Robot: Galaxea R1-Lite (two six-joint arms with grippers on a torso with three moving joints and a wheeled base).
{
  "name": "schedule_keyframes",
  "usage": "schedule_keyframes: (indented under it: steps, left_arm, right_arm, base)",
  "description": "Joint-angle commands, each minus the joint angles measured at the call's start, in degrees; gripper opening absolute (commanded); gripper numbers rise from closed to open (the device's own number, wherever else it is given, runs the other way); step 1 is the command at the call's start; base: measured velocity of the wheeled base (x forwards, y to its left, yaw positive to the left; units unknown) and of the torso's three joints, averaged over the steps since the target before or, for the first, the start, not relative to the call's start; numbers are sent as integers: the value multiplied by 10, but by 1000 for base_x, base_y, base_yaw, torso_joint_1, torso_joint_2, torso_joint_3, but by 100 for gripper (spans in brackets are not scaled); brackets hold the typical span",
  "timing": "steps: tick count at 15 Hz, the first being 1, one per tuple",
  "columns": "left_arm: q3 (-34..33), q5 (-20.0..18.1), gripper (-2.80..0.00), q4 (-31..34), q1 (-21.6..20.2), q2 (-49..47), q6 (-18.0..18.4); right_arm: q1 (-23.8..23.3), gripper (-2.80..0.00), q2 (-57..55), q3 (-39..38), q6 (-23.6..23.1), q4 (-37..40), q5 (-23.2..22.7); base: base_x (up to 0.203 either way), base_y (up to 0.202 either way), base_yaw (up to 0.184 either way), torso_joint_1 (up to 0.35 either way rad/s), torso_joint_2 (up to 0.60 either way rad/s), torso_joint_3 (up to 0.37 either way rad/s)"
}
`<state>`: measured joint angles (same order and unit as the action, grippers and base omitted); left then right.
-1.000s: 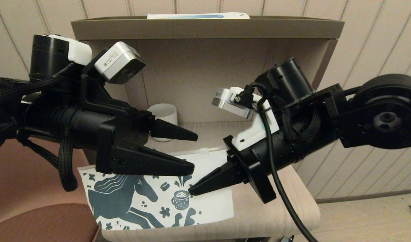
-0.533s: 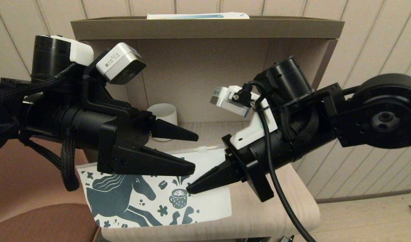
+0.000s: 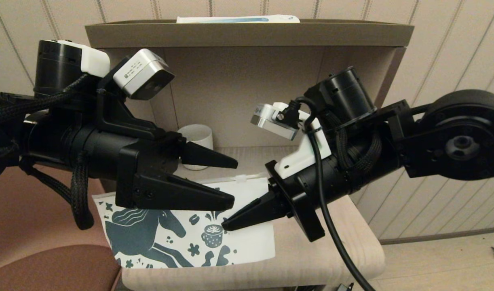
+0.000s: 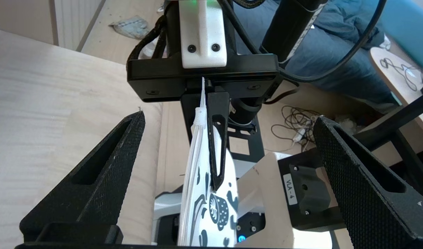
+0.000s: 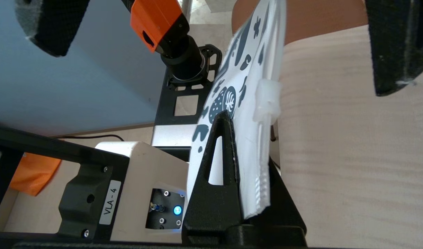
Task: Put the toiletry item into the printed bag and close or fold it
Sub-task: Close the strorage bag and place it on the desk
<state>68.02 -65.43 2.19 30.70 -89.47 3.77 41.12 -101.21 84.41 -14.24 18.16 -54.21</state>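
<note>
The printed bag (image 3: 182, 238), white with a teal horse and cup, is held by its zip edge in my right gripper (image 3: 224, 225), which is shut on it. The right wrist view shows the bag (image 5: 249, 103) pinched between the two fingers (image 5: 218, 155), with the white zip slider (image 5: 267, 100) just beyond them. My left gripper (image 3: 235, 182) is open above the bag's left half, and its jaws straddle the bag's zip edge (image 4: 197, 173) without touching it. The tiny white squeeze tube is not in view.
A cream mug (image 3: 196, 139) stands in the shelf niche behind the left gripper. A long white-and-blue box (image 3: 239, 19) lies on top of the shelf unit (image 3: 251, 34). The pale table top (image 3: 336, 250) ends just below the bag. A brown seat (image 3: 49, 266) is at the lower left.
My right gripper has drawn the bag a little to the left, towards the left gripper. The left gripper has hardly moved and stays open.
</note>
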Motion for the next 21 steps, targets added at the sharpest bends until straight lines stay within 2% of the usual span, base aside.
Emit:
schedule_keyframes:
  steps: [1, 6, 10, 11, 15, 21]
  left_arm:
    - [1, -2, 0, 0, 0, 0, 0]
    - [2, -2, 0, -2, 0, -2, -1]
    - [-2, 1, 0, -2, 0, 0, 1]
    - [-3, 2, -280, -2, 0, 1, 2]
    - [4, 2, -280, 2, 0, -1, -2]
    - [5, 1, -280, 0, 0, 1, -6]
  right_arm:
    - [-1, -280, -2, -1, -1, 0, -2]
    - [0, -280, -3, -1, -1, -9, 21]
    - [0, -280, -7, 2, 2, -11, 22]
    - [0, -280, -7, 2, 0, -11, 22]
    - [0, -280, -6, -3, -1, -25, 48]
    - [5, -280, 0, 1, -1, -26, 58]
  base:
    - [0, 0, 0, 0, 0, 0]
    - [0, 0, 0, 0, 0, 0]
    - [0, 0, 0, 0, 0, 0]
    - [0, 0, 0, 0, 0, 0]
    - [0, 0, 0, 0, 0, 0]
    - [0, 0, 0, 0, 0, 0]
